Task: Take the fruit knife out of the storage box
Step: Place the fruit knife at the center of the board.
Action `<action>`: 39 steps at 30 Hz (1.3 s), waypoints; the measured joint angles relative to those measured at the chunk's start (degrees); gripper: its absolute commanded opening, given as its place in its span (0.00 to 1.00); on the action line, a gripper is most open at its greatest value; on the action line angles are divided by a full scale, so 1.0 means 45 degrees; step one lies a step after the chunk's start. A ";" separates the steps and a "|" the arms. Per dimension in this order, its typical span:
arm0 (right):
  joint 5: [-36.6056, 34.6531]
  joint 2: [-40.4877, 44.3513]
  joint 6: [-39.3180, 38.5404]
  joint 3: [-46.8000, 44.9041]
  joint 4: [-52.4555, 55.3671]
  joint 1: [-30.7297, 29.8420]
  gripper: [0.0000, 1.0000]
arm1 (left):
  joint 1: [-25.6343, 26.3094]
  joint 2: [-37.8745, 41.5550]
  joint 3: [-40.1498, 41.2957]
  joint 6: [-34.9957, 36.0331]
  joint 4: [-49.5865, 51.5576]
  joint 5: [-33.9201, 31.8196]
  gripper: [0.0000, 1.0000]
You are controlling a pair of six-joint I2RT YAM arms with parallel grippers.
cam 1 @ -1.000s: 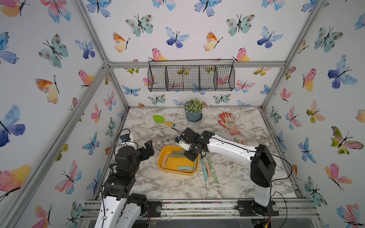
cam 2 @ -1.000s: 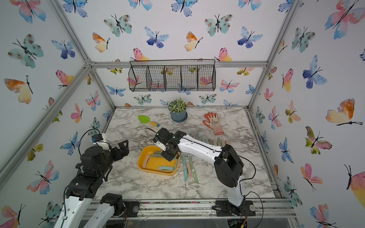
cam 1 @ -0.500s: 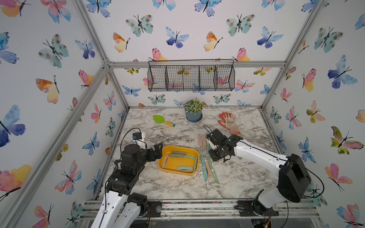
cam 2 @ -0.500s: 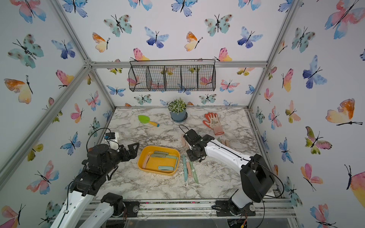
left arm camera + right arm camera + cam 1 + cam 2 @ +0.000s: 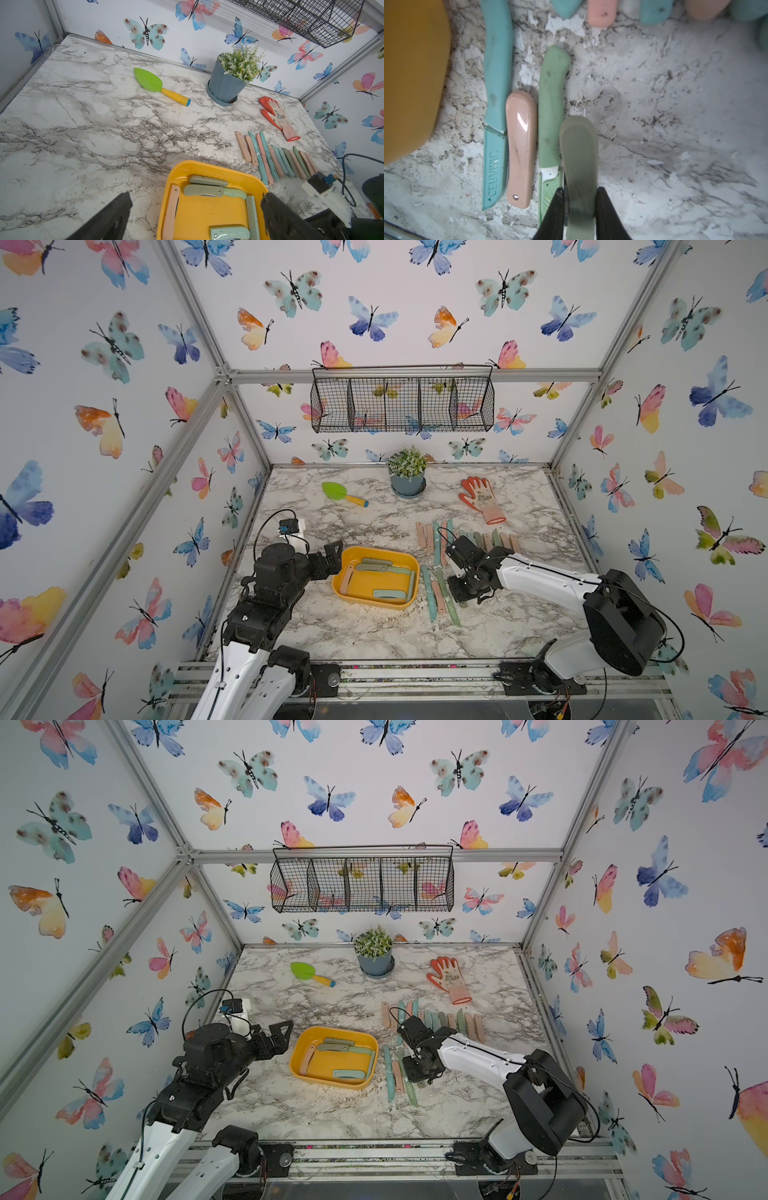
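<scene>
Holding the grey-green knife point(image 5: 579, 149) by its sides, the right gripper point(image 5: 580, 192) is pinching it with jaws narrow, one finger on each flank. This knife is out of the box point(image 5: 374, 587) and is hanging low over the table point(image 5: 374, 639), just right of the box. Whether it is touching the marble cannot be told.

Crowding on its left:
- The green knife point(image 5: 552, 104) is lying right beside it. In the right wrist view the held knife is covering part of the green knife's blade end.
- The pink knife point(image 5: 521, 145), folded, is lying next leftward, side by side with the green one.
- The teal knife point(image 5: 497, 83) is lying nearest the box wall.

Beyond the right gripper a far row point(image 5: 276, 158) of more knives is lying packed side by side. In both top views the right wrist is covering part of that row.

The left gripper point(image 5: 195, 196) is hovering at the box's far-left corner, jaws standing wide and gripping nothing. Inside the box several folded knives point(image 5: 202, 190) are lying along the walls: one pink at the left, grey-green ones at the far side, a mint one at the near side.

Sitting at the far side of the table, well apart from both arms, are the trowel point(image 5: 343, 493) at left, the pot point(image 5: 407, 483) in the middle and the glove point(image 5: 482, 497) at right. The basket point(image 5: 403, 406) is hanging on the far wall above them.
</scene>
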State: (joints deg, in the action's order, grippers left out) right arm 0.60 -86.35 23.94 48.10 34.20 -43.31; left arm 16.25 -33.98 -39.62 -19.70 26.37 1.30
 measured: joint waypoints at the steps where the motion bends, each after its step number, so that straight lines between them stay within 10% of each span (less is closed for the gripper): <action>1: 0.0049 -0.0121 0.0034 0.0000 -0.0102 0.0000 0.20 | 0.0000 0.0000 0.0000 0.0000 0.0005 -0.0010 0.99; 25: 0.0107 -0.0389 0.0442 -0.0228 -0.0437 0.0000 0.32 | 0.0000 0.0000 0.0000 -0.0005 0.0010 -0.0262 0.99; 39: 0.1428 0.0617 -0.1627 0.2919 -0.0685 -0.0219 0.43 | 0.0000 -0.0005 0.0000 -0.0053 0.0049 -0.0690 0.98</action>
State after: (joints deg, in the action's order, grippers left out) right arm 7.03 -83.57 16.62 61.23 31.11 -44.29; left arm 16.25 -34.00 -39.62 -19.94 26.59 -1.80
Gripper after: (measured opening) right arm 0.429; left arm 0.985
